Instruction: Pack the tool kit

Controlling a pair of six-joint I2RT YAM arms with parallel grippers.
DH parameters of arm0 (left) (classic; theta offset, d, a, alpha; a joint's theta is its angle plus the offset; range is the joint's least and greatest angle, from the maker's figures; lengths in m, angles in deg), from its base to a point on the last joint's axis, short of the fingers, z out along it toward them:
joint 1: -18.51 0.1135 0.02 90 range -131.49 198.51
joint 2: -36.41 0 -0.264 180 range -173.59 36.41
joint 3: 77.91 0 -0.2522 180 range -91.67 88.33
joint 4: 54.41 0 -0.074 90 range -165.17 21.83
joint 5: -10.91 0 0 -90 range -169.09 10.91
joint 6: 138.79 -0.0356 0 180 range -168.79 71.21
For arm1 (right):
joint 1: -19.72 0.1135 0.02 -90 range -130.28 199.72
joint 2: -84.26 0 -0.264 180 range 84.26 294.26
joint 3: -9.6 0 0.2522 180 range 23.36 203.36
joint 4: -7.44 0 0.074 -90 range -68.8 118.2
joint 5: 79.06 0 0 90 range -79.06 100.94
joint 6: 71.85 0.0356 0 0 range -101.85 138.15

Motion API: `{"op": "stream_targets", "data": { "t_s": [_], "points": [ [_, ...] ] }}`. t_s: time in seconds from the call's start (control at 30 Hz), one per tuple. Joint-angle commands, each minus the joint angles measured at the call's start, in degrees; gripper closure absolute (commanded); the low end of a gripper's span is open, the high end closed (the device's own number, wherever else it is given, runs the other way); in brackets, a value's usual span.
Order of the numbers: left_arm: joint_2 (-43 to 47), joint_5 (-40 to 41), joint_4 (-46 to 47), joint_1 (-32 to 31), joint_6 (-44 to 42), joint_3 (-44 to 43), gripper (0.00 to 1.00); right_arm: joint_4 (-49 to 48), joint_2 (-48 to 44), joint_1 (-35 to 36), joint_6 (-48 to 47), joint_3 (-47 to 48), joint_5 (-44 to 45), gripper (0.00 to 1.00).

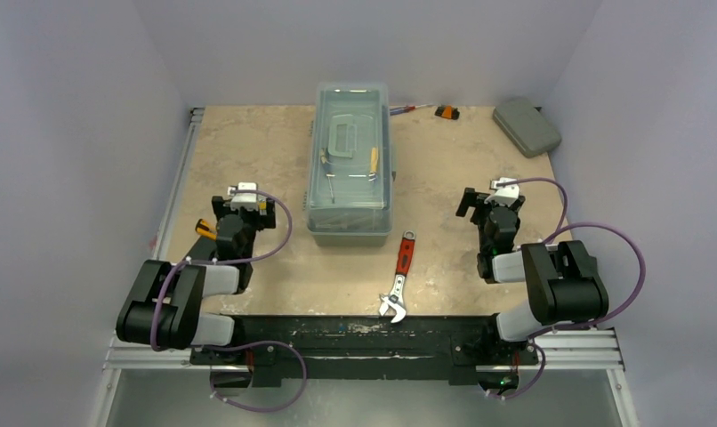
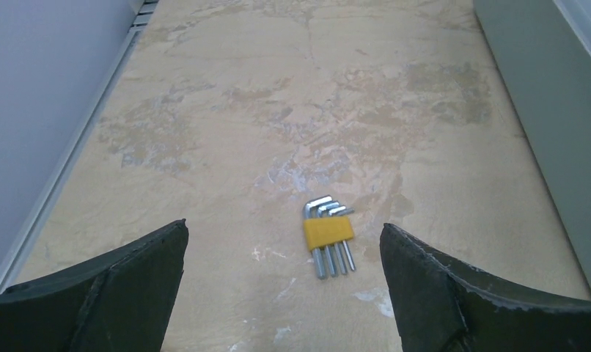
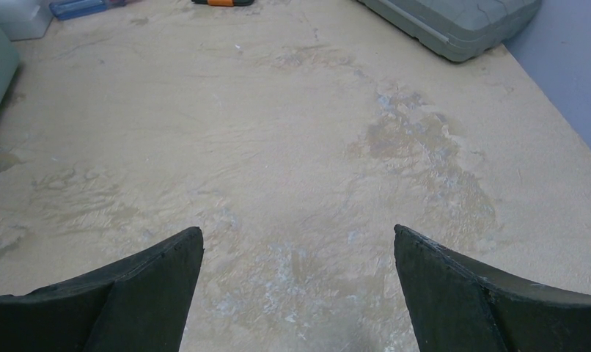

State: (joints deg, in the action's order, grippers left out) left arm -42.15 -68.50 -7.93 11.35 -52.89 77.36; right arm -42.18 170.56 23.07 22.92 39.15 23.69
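- The table (image 1: 248,151) was tan and scuffed, with grey walls around it.
- The toolbox (image 1: 350,160) stood in the middle of the table, nearer the back. Its long side ran from front to back. Its see-through lid (image 1: 349,133) lay on top, and some tools with yellow handles showed through it.
- The toolbox sat between the two grippers and a bit farther back than both. Neither one touched it.
- The left gripper (image 1: 242,200) was left of the toolbox, near its front corner. Its fingers (image 2: 131,286) were spread wide and held nothing. The wall of the toolbox showed at the right edge of the left wrist view.
- The right gripper (image 1: 493,197) was well off to the right of the toolbox. Its fingers (image 3: 146,293) were spread wide too, over bare table, and held nothing.
- The case (image 1: 526,124) lay flat in the back right corner, well apart from the toolbox.
- The wrench (image 1: 399,276), red with a silver head, lay just beside the front right corner of the toolbox, between the two arms. Its head pointed to the near edge.
- The hex keys (image 2: 328,235), in a yellow holder, lay flat on the table in front of the left gripper, about in line with the gap between its fingers.
- The orange tool (image 1: 447,112) lay at the back edge, to the right of the toolbox.
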Motion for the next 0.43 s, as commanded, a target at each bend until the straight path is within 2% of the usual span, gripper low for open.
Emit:
{"op": "stream_targets", "data": {
  "t_s": [0.0, 0.4],
  "points": [
    [0.5, 6.3, -2.9, 0.6, 3.1, -5.2, 0.00, -1.3, -0.1, 0.2, -1.2, 1.4, 1.3, 0.01],
    [0.6, 5.3, -4.3, 1.3, 3.6, -5.8, 0.00, -1.2, -0.2, 0.2, -1.3, 1.4, 1.3, 0.01]
  ]
}}
